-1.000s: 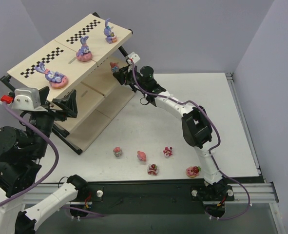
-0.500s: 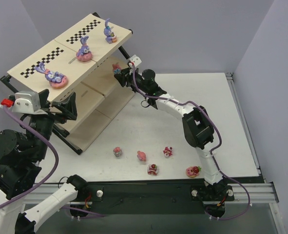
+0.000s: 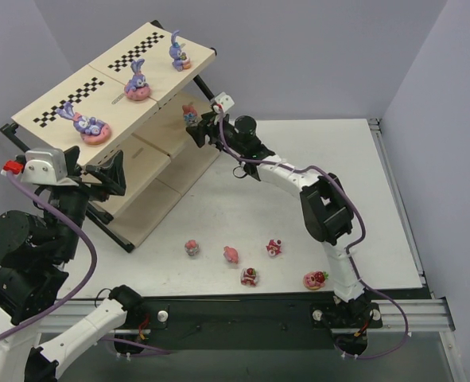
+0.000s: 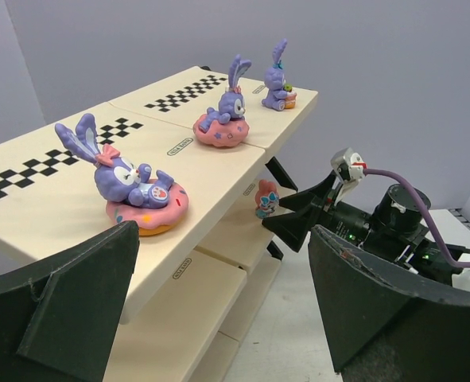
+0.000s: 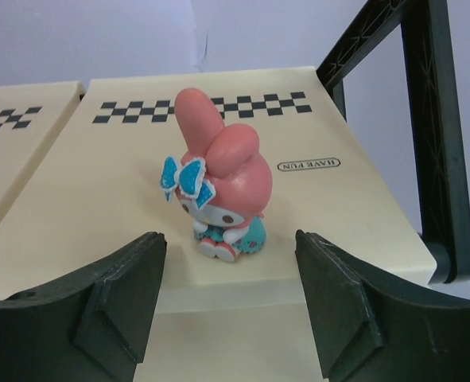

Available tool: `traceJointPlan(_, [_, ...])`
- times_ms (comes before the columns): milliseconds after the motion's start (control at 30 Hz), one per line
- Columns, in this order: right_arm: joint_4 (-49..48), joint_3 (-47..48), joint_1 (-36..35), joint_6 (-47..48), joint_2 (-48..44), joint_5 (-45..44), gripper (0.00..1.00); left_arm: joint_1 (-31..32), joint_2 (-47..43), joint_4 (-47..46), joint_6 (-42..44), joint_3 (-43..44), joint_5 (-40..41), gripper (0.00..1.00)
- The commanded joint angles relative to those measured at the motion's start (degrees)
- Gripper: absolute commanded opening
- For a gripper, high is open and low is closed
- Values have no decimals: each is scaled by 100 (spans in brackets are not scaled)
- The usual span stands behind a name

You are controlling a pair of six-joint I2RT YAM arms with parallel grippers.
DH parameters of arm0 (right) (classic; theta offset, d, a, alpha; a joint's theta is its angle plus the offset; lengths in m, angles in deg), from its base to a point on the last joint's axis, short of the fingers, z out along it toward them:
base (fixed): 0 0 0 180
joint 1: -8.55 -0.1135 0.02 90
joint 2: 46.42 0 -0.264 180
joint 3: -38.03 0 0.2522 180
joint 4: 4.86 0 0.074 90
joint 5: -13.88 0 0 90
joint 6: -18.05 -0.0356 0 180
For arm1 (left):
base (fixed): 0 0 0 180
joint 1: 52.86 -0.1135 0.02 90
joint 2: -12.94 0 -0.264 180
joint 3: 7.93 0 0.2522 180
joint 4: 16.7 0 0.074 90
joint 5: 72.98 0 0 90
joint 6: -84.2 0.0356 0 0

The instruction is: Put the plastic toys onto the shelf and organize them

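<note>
Flanking 1 pink figurine (image 5: 219, 191) on the shelf (image 5: 338, 207), seemingly its middle board, right fingers (image 5: 115, 302) stand apart; left fingers (image 4: 60, 318) gape.

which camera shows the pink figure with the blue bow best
Right wrist: the pink figure sits centre frame, close and sharp, upright on the shelf. Left wrist shows it small under the top board; top external shows only a tiny pink speck at the shelf edge.

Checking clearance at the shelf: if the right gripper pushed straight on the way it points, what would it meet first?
Most likely the pink long-eared plastic figurine with a blue bow, standing on the beige shelf board between the open fingers of the right gripper. Behind it, only bare board shows.
</note>
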Motion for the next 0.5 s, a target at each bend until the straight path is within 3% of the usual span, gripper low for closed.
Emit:
traceJointPlan(0, [-228, -319, 48, -30, -551, 118, 68, -10, 67, -63, 40, 132, 68, 97])
traceJointPlan(233, [113, -1329, 22, -478, -1945, -136, 76, -10, 304, 411, -171, 466, 32, 97])
traceJointPlan(333, [772, -2023, -66, -645, -2849, -619, 76, -10, 269, 727, -354, 440, -73, 97])
traceJointPlan(467, [2499, -2552, -626, -576, -3907, -1428, 76, -1, 182, 1254, -715, 396, -248, 97])
